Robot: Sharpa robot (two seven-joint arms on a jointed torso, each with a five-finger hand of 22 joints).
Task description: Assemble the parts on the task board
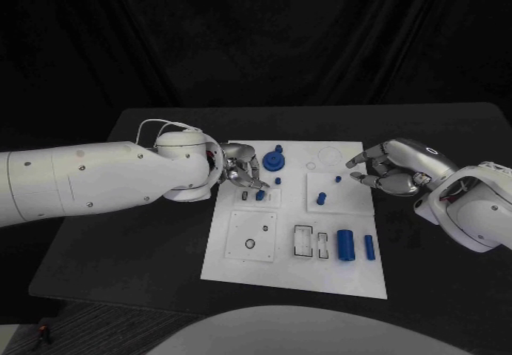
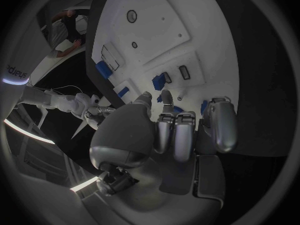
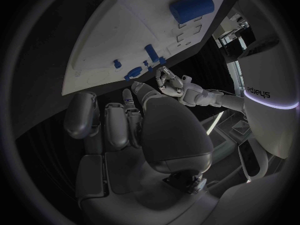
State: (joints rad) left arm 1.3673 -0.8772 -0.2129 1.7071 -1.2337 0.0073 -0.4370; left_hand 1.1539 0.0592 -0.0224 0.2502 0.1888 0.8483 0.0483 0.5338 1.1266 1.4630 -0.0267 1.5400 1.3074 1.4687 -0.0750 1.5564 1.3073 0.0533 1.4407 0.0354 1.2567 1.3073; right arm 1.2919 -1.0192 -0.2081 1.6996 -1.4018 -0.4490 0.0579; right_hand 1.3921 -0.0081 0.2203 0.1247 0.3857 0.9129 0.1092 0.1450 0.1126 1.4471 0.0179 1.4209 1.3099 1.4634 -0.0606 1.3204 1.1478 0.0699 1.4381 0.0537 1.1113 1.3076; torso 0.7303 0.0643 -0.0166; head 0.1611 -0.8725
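The white task board [image 1: 248, 275] lies mid-table. My left hand [image 1: 243, 171] reaches over its far left part, fingers bunched and pointing down at a small blue part [image 1: 260, 195] that stands beside a slot. In the left wrist view my thumb tip lines up with that part [image 2: 160, 81] but is well above it; the hand does not grip it. My right hand [image 1: 393, 171] hovers at the board's right edge, fingers curved and apart, holding nothing. Near it stand a blue peg [image 1: 321, 197] and a smaller one [image 1: 337, 178].
A blue gear-shaped part [image 1: 274, 160] and a short peg [image 1: 277, 180] sit just right of my left hand. A thick blue cylinder [image 1: 345, 245] and a slim one [image 1: 369, 247] lie at the board's near right. Black table [image 1: 128, 244] surrounds the board.
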